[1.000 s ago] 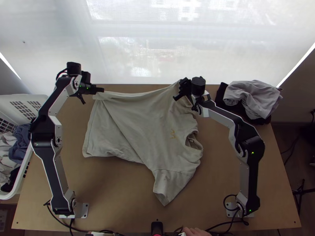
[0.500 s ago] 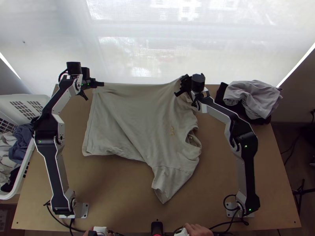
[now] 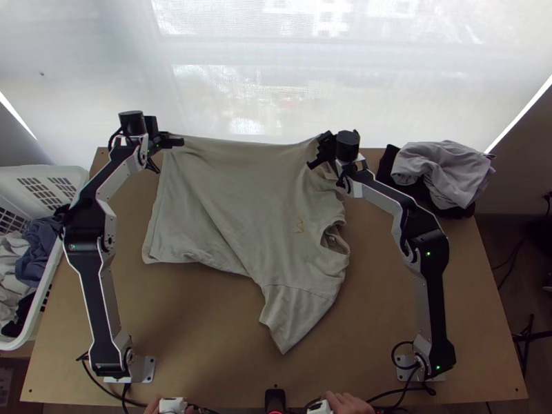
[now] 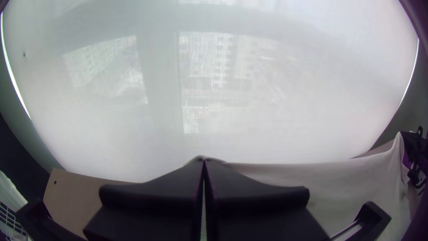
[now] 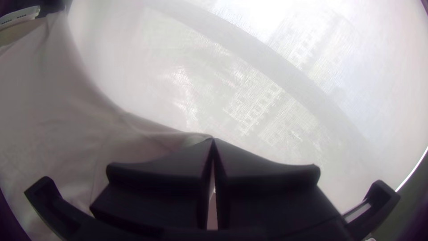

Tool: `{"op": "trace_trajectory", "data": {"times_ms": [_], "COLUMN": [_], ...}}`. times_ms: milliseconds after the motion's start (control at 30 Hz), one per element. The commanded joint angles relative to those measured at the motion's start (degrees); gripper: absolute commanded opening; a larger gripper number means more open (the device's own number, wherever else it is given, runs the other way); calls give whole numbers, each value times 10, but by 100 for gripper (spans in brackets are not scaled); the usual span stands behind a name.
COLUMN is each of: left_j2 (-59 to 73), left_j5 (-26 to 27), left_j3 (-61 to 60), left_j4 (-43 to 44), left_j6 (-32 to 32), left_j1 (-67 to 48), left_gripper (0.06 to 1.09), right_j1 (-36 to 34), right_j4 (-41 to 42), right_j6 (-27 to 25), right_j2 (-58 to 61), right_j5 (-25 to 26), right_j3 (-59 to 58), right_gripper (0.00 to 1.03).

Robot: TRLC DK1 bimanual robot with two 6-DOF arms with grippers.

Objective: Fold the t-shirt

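1. The beige t-shirt (image 3: pixel 234 186) is spread over the middle of the worktop (image 3: pixel 193 338), with one side stretched between the two grippers along the far edge; a long diagonal crease is seen across it
2. The neck opening (image 3: pixel 334 240) is turned towards the worktop's right edge, one sleeve (image 3: pixel 293 317) is pointed at the near edge, and a hem corner (image 3: pixel 153 254) is laid towards the left edge; a small yellowish mark (image 3: pixel 299 226) is seen near the neck
3. The left gripper (image 3: pixel 181 142) is placed at the far edge, near the far left corner; in the left wrist view its fingers are pressed together, with the t-shirt's edge pinched at the tips
4. The right gripper (image 3: pixel 323 143) is placed at the far edge, right of the middle; in the right wrist view its fingers are closed narrow on another part of the same edge
5. Light grey cloth (image 3: pixel 441 169) is piled on black cloth (image 3: pixel 388 165) at the worktop's far right corner
6. A white basket (image 3: pixel 41 176) is set beside the left edge, with blue-grey clothing (image 3: pixel 38 252), whitish clothing (image 3: pixel 12 276) and something dark held in it
7. Beyond the far edge a pale translucent screen (image 3: pixel 241 83) is seen
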Motion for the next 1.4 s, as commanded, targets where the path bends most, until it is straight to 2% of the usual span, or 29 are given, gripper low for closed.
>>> {"op": "trace_trajectory", "data": {"times_ms": [0, 233, 700, 1367], "left_j2": [-30, -92, -182, -307], "left_j5": [-5, -5, 7, 21], "left_j3": [-68, -197, -333, -525], "left_j4": [78, 139, 160, 194], "left_j6": [-9, 4, 4, 6], "left_j1": [2, 5, 9, 5], "left_gripper": [9, 9, 9, 9], "right_j1": [-1, 9, 46, 104], "right_j4": [14, 39, 74, 73], "right_j6": [12, 18, 51, 101], "right_j2": [-6, -50, -182, -326], "right_j5": [3, 4, 3, 5], "right_j3": [-5, -76, -277, -461], "right_gripper": [2, 2, 2, 2]}}
